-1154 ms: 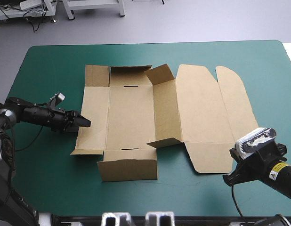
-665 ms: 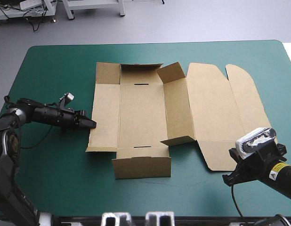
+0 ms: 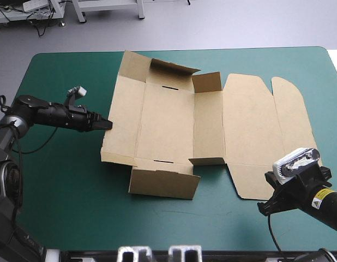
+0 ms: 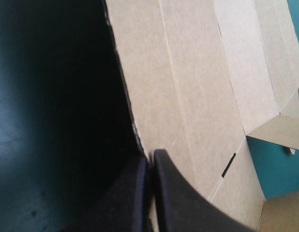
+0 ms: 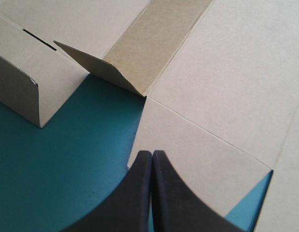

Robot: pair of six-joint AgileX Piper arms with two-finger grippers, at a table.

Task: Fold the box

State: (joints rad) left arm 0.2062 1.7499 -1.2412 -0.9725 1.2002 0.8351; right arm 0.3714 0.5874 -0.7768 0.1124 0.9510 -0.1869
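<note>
While most of it lies open and flat, the box [image 3: 163, 125] sits on the far half of the teal-green cover [image 3: 59, 196], spreading from the middle of the table toward its right edge. From where I stand it is one cut sheet of brown board. It has a long base panel [image 3: 157, 123] with a narrow slot near each end and a side panel [image 3: 122, 117] on its left. A narrower wall panel [image 3: 208, 128] lies on its right, then the broad lid [image 3: 247, 136] lying flat, and beyond that a rounded tuck flap [image 3: 291, 117]. The far end flap [image 3: 171, 70] stands partly up, the near end flap [image 3: 163, 183] is raised too, and a small corner tab [image 3: 206, 82] at the far end of the wall panel is lifted.

The left gripper [image 3: 107, 124] reaches in low from the table's left side. Its black fingers are all but pressed together, pinching the outer edge of the side panel. In the left wrist view the board's edge runs straight into the thin gap between them, and that panel is lifted off the cover with dark shadow beneath it.

The right gripper [image 5: 152, 152] hangs at the near right of the table. Its fingers are pressed together in a pointed arch with nothing between them, and the tip is over the near edge of the lid.
</note>
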